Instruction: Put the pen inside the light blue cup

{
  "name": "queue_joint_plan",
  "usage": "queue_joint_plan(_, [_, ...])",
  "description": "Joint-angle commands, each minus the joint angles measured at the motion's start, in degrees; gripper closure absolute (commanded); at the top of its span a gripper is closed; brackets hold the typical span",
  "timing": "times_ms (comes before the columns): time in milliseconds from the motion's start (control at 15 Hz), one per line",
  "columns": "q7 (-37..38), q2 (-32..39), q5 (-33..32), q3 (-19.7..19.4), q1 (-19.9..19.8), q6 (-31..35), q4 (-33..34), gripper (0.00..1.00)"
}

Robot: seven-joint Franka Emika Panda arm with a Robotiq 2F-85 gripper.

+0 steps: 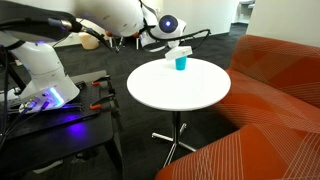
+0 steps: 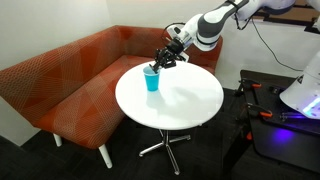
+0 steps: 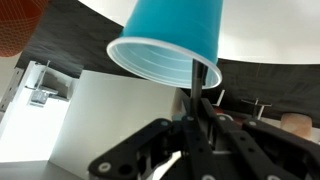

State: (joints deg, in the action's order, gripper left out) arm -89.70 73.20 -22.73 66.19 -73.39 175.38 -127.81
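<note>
The light blue cup (image 1: 180, 63) stands upright near the edge of the round white table (image 1: 165, 92), and shows in both exterior views (image 2: 151, 80). My gripper (image 2: 161, 61) hangs just above the cup's rim. In the wrist view, which stands upside down, the cup (image 3: 168, 38) fills the top with its open mouth facing the camera. The gripper (image 3: 192, 102) is shut on the pen (image 3: 189, 78), a thin dark stick whose tip reaches the cup's rim. The pen is too small to make out in the exterior views.
An orange-red sofa (image 2: 60, 85) curves round the far side of the table (image 2: 190, 105) and shows in both exterior views (image 1: 285, 80). The robot's base stands on a black cart (image 1: 50, 105) with red-handled tools beside the table.
</note>
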Motion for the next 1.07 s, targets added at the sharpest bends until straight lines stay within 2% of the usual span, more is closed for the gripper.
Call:
queue_joint_plan(0, [-1.4,3.9,0.4,0.6,-1.0,1.5,0.4,0.83])
queue_joint_plan(67, [-1.5,4.0,0.3,0.7,-0.9,1.5,0.6,0.62])
queue_joint_plan(200, [-1.2,3.6,0.4,0.9,-0.5,1.1,1.0,0.58])
queue_joint_plan(267, [-0.9,3.1,0.5,1.0,-0.4,0.9,1.0,0.52])
queue_joint_plan(667, [2.1,-3.7,0.9,3.0,0.1,1.9,-2.8,0.07])
queue_joint_plan(733, [2.7,-4.8,0.9,3.4,0.2,2.3,-3.6,0.01])
queue_joint_plan(1000, [5.9,-11.2,0.7,4.9,0.4,3.2,-7.3,0.00])
